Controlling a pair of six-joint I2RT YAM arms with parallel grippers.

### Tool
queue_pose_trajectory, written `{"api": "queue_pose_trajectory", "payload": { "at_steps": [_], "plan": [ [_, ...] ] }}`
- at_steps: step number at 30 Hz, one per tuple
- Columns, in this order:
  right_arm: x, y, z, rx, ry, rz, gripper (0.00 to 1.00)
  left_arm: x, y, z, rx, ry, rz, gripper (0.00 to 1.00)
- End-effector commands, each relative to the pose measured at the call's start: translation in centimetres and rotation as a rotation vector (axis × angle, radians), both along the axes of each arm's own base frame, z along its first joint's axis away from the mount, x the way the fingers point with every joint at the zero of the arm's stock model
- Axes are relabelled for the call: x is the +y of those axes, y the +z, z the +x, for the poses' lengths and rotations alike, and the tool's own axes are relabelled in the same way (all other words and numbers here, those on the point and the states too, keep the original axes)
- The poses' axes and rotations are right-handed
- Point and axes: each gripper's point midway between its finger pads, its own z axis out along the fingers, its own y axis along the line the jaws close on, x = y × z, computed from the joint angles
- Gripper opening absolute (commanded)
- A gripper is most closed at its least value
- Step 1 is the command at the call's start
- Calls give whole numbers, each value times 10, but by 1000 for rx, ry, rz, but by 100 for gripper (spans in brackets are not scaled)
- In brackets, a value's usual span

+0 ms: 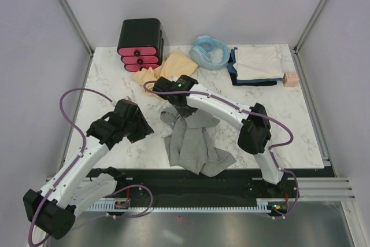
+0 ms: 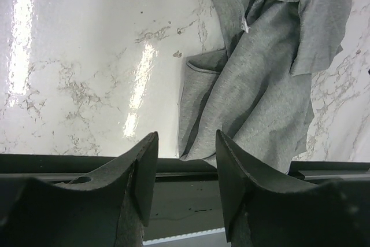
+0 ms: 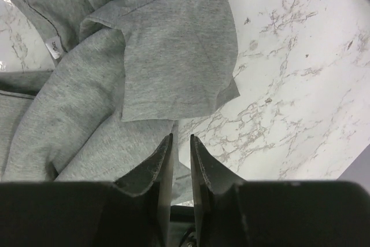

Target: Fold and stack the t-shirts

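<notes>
Centrally, heather-grey t-shirt [image 1: 193, 143] crumpled, soft folds, on glossy marble table [image 1: 300, 131].

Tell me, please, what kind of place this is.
Probably a laboratory robot test cell: a white marble-patterned tabletop, plain grey wall panels on aluminium frame posts, and two white robot arms bolted at the near edge.
</notes>
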Motion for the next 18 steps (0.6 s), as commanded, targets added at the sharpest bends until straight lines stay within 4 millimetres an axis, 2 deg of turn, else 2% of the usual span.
{"api": "queue_pose_trajectory", "payload": {
  "at_steps": [1, 5, 6, 7, 9, 11, 12, 18],
  "plan": [
    [-2, -1, 6, -28, 20, -48, 24, -5, 3, 5, -24, -2, -24, 52],
    [2, -2, 10, -21, 46, -58, 26, -3, 5, 5, -37, 6, -24, 51],
    [6, -1, 10, -16, 52, -39, 44, -3, 5, 4, -35, 6, -24, 51],
    [9, -2, 9, -10, 58, -34, 47, -3, 5, 4, -38, 6, -25, 51],
    [13, -4, 10, -5, 67, -18, 48, -2, 3, 4, -35, 9, -21, 51],
    [17, -12, 10, 8, 73, -22, 49, -2, 3, 3, -33, 10, -22, 51],
    [18, -19, 11, 16, 73, -33, 53, -2, 3, 3, -33, 10, -22, 51],
    [25, -31, 19, -3, 83, -40, 52, -1, 0, 3, -23, 14, -14, 51]
  ]
}}
